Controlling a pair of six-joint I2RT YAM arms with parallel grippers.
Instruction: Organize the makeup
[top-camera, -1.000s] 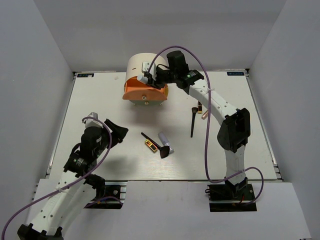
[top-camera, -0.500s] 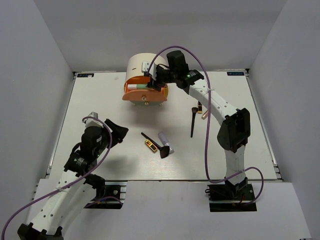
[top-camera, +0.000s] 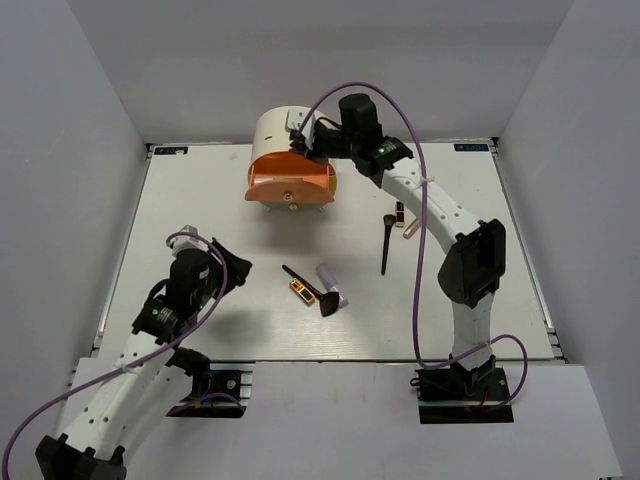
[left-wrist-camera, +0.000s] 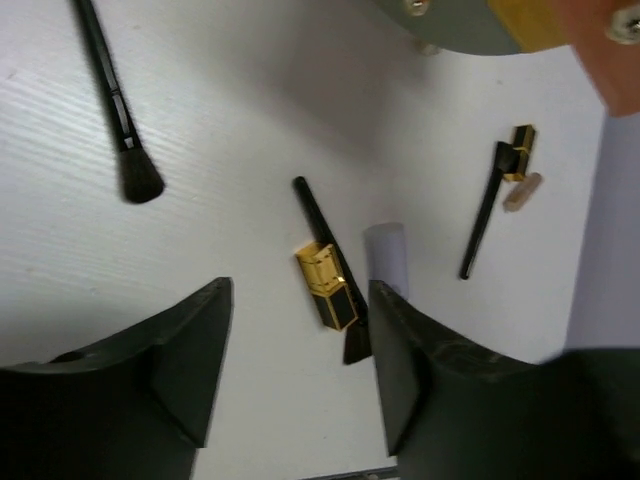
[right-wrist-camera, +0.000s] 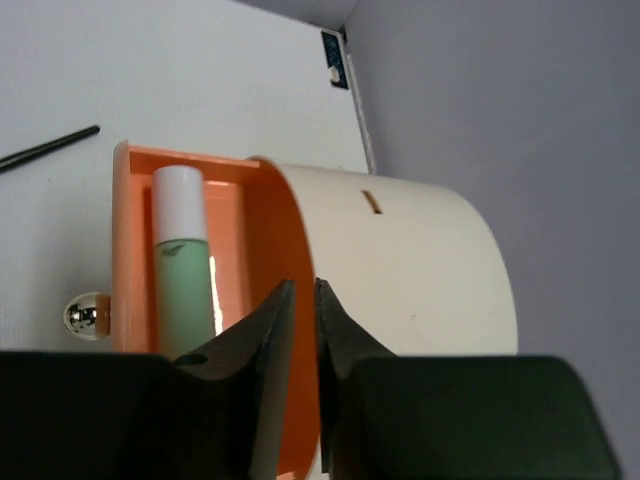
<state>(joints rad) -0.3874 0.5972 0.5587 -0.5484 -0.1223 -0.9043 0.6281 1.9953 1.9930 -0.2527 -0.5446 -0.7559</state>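
Observation:
In the right wrist view a mint-green tube (right-wrist-camera: 183, 285) lies in the open orange drawer (right-wrist-camera: 128, 250) of the cream box (right-wrist-camera: 410, 260). My right gripper (right-wrist-camera: 303, 284) hangs just above the drawer's back edge, shut, with nothing between its jaws; it also shows from above (top-camera: 303, 140). On the table lie a gold lipstick (top-camera: 299, 290), a fan brush (top-camera: 312, 290), a white-lavender tube (top-camera: 331, 284), a black brush (top-camera: 386, 243), a small lipstick (top-camera: 399, 213) and a pinkish stick (top-camera: 410, 230). My left gripper (top-camera: 235, 270) hovers open, left of the gold lipstick (left-wrist-camera: 327, 285).
The cream box (top-camera: 285, 135) with its orange drawer (top-camera: 290, 180) stands at the back centre on small metal feet. Another round-headed brush (left-wrist-camera: 118, 105) lies left of the pile in the left wrist view. White walls close in the table on three sides.
The right gripper opened, left the mint-green tube in the drawer, then lifted slightly and closed. The left gripper narrowed a little and shifted slightly.

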